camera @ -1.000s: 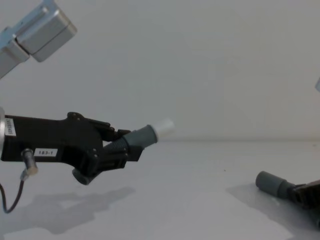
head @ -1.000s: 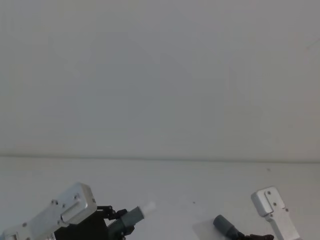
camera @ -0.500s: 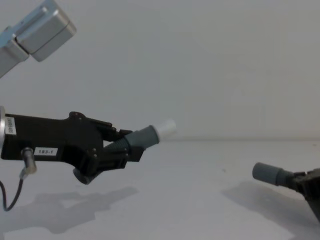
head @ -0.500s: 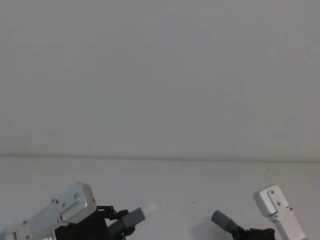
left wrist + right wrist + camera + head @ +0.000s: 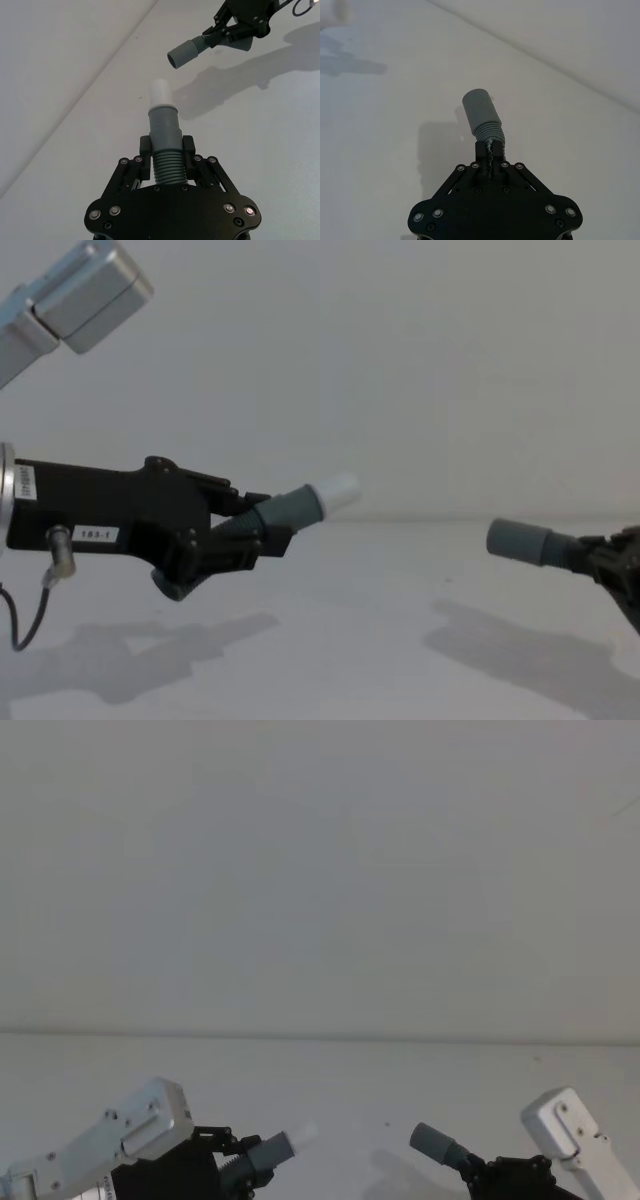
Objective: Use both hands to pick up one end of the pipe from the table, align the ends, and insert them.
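Rising since a second ago, the right claw, shut on the ribbed part of the socket piece, has carried it off the desk. It hangs well apart at 3 o'clock from the tip piece, clamped in the left claw. Tip points upward, socket lies level: pushing now would likely jam on the rim.

Ahead of me stands a plain pale wall, unmarked and ending below in a faint straight seam, and nearer than that seam I see 1 tiny dark speck, a soft grey shadow on my left and a 2nd shadow on my right.
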Tool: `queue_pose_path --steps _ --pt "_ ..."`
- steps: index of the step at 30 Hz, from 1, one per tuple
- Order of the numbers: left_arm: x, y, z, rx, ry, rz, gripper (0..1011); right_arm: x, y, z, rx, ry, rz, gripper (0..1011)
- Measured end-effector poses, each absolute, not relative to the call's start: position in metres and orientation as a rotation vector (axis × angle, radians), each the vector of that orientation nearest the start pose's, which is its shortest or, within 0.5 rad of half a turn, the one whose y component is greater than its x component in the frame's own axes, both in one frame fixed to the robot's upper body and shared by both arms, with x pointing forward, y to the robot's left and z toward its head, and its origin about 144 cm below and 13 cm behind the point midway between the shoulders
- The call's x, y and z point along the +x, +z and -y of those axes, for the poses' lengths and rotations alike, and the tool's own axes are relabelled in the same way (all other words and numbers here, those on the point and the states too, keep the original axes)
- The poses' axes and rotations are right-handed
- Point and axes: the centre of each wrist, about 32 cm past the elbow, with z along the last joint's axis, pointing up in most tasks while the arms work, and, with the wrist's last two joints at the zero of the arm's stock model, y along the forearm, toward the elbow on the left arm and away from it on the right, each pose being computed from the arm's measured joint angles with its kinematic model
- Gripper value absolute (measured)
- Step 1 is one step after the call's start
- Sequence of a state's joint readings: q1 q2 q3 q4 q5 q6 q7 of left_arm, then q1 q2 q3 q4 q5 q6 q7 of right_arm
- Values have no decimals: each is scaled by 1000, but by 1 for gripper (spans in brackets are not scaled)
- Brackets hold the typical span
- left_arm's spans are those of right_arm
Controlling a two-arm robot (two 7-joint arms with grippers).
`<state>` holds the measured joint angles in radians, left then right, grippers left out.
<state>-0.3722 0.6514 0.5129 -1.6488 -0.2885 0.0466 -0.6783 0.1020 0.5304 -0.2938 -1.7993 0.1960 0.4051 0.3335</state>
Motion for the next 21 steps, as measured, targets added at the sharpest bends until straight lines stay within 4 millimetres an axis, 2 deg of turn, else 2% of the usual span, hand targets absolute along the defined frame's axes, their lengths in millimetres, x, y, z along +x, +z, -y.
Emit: queue_pose_path --steps 21 --pt "518 1258 -266 303 402 331 336 462 1229 294 -364 -661 301 52"
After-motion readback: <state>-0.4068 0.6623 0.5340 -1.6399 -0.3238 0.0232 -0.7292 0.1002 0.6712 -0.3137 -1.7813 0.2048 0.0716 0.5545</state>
